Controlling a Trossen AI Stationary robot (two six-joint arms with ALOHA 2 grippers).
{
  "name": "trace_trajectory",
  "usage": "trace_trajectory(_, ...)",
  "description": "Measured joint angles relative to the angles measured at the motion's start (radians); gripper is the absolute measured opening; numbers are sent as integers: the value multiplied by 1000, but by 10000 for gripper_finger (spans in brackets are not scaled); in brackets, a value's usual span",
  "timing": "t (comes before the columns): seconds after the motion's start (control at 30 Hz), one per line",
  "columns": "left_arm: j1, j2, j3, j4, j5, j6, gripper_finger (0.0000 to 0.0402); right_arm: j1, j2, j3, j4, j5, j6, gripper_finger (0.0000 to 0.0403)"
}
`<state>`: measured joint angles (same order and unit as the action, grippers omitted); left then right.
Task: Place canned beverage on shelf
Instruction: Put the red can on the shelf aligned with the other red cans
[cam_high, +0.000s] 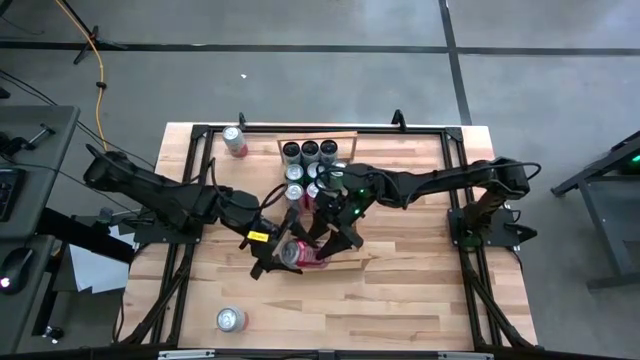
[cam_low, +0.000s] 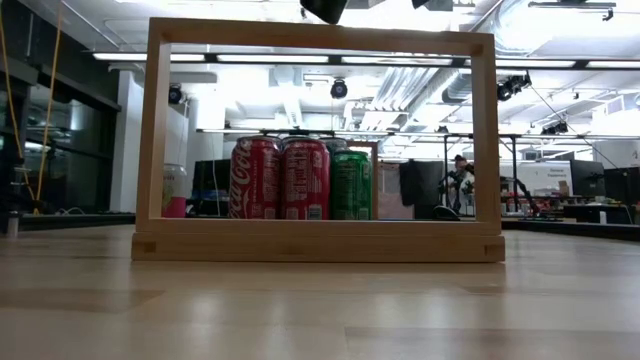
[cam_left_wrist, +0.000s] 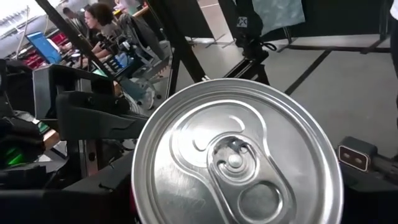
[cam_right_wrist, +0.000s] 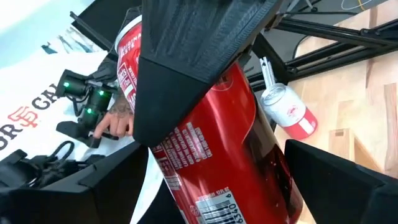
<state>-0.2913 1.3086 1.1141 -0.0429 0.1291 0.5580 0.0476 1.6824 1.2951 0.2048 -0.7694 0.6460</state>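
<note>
1. The red can (cam_high: 302, 254) I'm working lies on its side above the middle of the table (cam_high: 420, 300), just in front of the shelf (cam_high: 352, 137), not yet on it.
2. My left gripper (cam_high: 275, 252) has its fingers clamped around this can; its wrist view is filled by the silver lid (cam_left_wrist: 236, 158).
3. My right gripper (cam_high: 335, 240) meets the can from the other side. One dark finger (cam_right_wrist: 186, 56) lies against the red wall and the other stands a little off it, so I judge the fingers spread around the can, grip not confirmed.
4. The shelf already carries three rows of cans (cam_high: 309, 152) at its far end; from table level I see two red and one green (cam_low: 350, 185).
5. Two loose cans wait: one by the far left corner (cam_high: 234, 141), one near the front edge (cam_high: 231, 319).
6. My judgement: part done; this can must still be stood up and set on the shelf.
</note>
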Motion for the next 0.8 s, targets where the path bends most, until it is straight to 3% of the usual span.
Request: trace_trajectory(0.8, -18, 12, 0, 45, -52, -4, 282, -6, -4, 0, 26, -11, 114, 358)
